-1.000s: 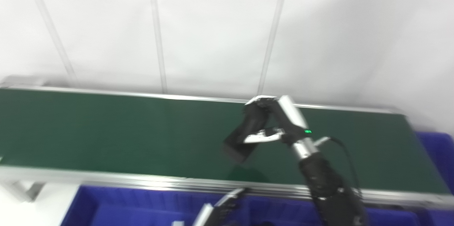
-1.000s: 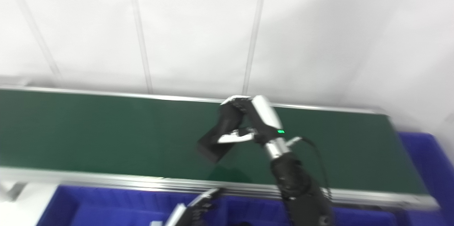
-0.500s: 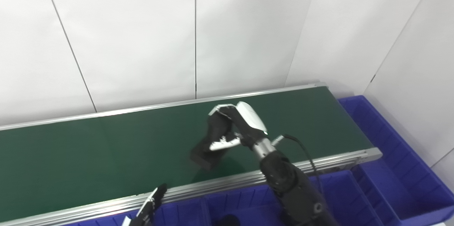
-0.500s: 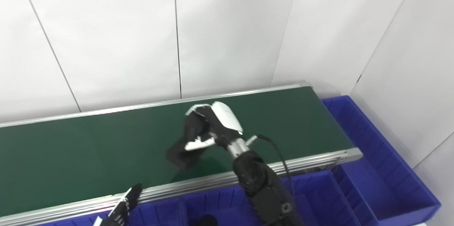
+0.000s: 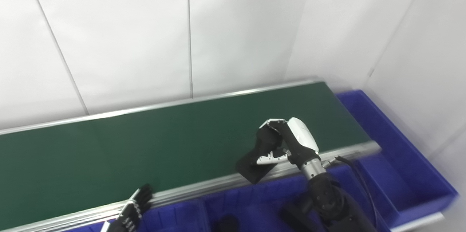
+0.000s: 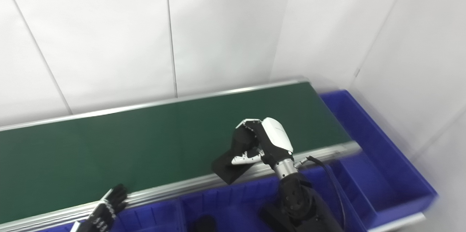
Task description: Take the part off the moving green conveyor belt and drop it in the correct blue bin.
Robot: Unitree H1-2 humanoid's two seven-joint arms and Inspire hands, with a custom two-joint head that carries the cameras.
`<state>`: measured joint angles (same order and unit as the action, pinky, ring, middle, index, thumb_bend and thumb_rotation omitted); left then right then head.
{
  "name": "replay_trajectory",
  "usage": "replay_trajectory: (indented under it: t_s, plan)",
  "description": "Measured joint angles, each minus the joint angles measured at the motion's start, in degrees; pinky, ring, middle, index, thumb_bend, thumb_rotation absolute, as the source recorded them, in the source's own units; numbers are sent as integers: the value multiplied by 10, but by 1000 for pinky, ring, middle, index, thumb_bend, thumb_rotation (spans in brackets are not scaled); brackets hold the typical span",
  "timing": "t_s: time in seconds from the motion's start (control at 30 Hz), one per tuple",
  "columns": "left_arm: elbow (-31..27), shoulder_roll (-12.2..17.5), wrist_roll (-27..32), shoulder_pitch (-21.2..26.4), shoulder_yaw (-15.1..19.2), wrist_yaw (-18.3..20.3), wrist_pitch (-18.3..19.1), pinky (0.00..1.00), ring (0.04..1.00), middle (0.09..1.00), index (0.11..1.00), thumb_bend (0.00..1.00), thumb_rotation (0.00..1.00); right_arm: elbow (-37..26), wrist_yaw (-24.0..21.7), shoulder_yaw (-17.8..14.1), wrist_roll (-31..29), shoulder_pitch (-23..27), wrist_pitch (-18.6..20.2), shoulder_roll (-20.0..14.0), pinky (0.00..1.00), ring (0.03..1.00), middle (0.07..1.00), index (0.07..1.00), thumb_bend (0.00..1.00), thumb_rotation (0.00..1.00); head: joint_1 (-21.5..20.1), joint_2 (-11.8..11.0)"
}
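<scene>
Left eye view: left hand [image 5: 135, 204] cut off at bottom edge.

Light is bright and even, with no single source to be seen. The white wall [image 5: 255, 24] is close to washed out, with faint grey shading toward its right side. The belt [image 5: 109, 152] is matte and dark, without glare. The black part [image 5: 251, 166] shows little surface detail. Both views are slightly soft; motion blur smears the right bin [image 6: 382, 166] and the belt's right end. Lower edges are dimmer.
</scene>
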<state>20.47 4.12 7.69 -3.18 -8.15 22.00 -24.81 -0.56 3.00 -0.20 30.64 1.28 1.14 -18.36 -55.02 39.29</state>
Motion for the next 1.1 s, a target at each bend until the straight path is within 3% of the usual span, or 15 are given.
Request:
replay_trajectory:
  t_s: [0.17,0.4,0.47,0.6,0.8,0.93,1.1]
  plan:
    - [8,-6,11,2,20,22,0,929,930,914,892,900,963,-56,-12,-18,3,-51,20,-17,327,386,434,510,526,0,-11,7]
    - [7,-2,22,15,38,36,0,941,934,914,902,908,960,-123,-43,-34,8,-77,81,-21,319,385,443,505,527,0,-74,62]
    - [6,-1,33,22,41,44,0,943,931,912,905,905,963,-136,-50,-35,8,-81,96,-21,316,382,442,505,527,0,-75,63]
    - [-3,7,43,28,40,47,2,974,944,916,904,911,975,-153,-63,-36,12,-88,107,-21,301,373,443,505,527,0,-90,86]
    - [-22,12,49,28,40,44,5,937,906,904,906,927,971,-165,-75,-36,23,-96,119,-22,282,349,426,515,525,0,-93,96]
    - [-22,11,49,28,37,42,5,935,909,903,900,934,964,-174,-80,-36,23,-110,118,-30,330,392,439,506,529,0,-79,94]
    - [-22,11,48,28,35,41,5,952,923,906,897,894,984,-174,-80,-34,23,-132,118,-33,273,342,420,515,525,0,-74,98]
